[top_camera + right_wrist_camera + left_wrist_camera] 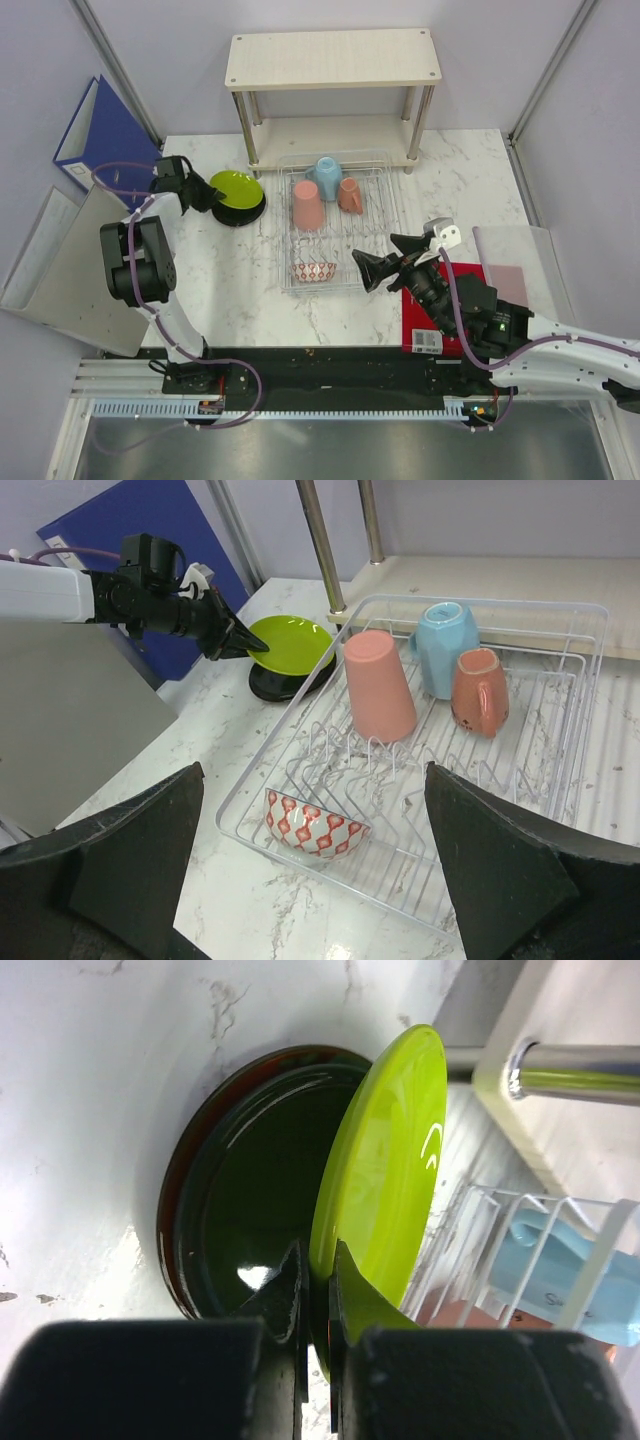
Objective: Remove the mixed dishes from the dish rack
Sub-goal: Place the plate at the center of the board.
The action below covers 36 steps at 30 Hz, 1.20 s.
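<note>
Lime-green plate (pixel 385 1160): its rim is pinched between the closed jaws of the left gripper (pixel 318 1260), and it is held tilted above the dark red-black plate (pixel 250 1190). The dark plate lies flat on the marble table (pixel 470 180), just left of the dish rack (pixel 340 290). Whether the green plate's far edge touches the dark plate cannot be told.

Both plates are thus outside the rack, and this part of the unloading is judged nearly done, with only the release of the green plate left.

Four pieces are seen inside the rack. The tall pink cup (pixel 307 204), the light blue cup (pixel 326 176) and the small terracotta mug (pixel 350 195) are grouped at the far end. The small bowl (pixel 313 270) sits alone at the near edge. Roughly a third of the task is judged complete.

The right gripper (pixel 388 258) is held with its jaws spread wide and empty, high above the rack's near right corner and well away from the bowl.

Faint dark lettering is seen on the blue cup but cannot be read. A white barcode label (pixel 428 342) near the right arm is likewise too small to read.
</note>
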Motion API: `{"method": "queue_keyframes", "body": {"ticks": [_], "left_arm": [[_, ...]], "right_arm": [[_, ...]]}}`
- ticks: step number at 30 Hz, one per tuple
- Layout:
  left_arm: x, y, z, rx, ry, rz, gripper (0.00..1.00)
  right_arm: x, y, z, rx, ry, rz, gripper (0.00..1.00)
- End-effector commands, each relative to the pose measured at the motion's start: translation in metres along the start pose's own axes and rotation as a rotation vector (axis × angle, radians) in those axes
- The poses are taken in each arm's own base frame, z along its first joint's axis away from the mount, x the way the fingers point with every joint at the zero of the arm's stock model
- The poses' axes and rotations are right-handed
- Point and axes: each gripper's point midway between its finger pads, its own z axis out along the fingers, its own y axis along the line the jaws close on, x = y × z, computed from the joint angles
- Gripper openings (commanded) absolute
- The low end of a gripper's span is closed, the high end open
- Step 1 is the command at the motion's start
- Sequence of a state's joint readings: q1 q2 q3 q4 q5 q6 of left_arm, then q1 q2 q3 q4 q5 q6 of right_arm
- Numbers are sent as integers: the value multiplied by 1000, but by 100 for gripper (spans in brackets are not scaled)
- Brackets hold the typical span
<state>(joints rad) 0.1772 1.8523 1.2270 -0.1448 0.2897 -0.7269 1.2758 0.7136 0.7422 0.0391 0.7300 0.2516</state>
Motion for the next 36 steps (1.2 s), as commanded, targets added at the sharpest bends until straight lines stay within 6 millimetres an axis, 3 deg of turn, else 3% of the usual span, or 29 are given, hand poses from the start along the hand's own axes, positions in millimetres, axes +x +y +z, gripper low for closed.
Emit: {"method": "queue_keyframes", "body": {"ticks": [1, 8, 10, 14, 17, 21, 27, 32, 36], "left_arm": [[6, 7, 5, 4, 18, 49, 2], [21, 28, 15, -51, 55, 49, 2], [25, 34, 16, -70, 70, 41, 7], [31, 40, 11, -96, 79, 37, 33], [34, 42, 6, -102, 82, 33, 41], [37, 43, 0, -107, 88, 31, 44], [34, 28, -20, -84, 78, 30, 47], [23, 3, -50, -30, 35, 45, 51], [24, -1, -63, -30, 35, 59, 53]], "right_arm": [[2, 1, 3, 4, 4, 20, 98], [11, 8, 10, -7, 26, 16, 98], [13, 8, 11, -3, 29, 10, 98], [16, 7, 12, 0, 36, 0, 98], [17, 7, 12, 0, 37, 0, 98], [19, 8, 12, -7, 38, 8, 98], [22, 6, 10, -8, 39, 19, 98], [27, 7, 11, -10, 49, 23, 98], [30, 9, 12, -20, 52, 31, 98]]}}
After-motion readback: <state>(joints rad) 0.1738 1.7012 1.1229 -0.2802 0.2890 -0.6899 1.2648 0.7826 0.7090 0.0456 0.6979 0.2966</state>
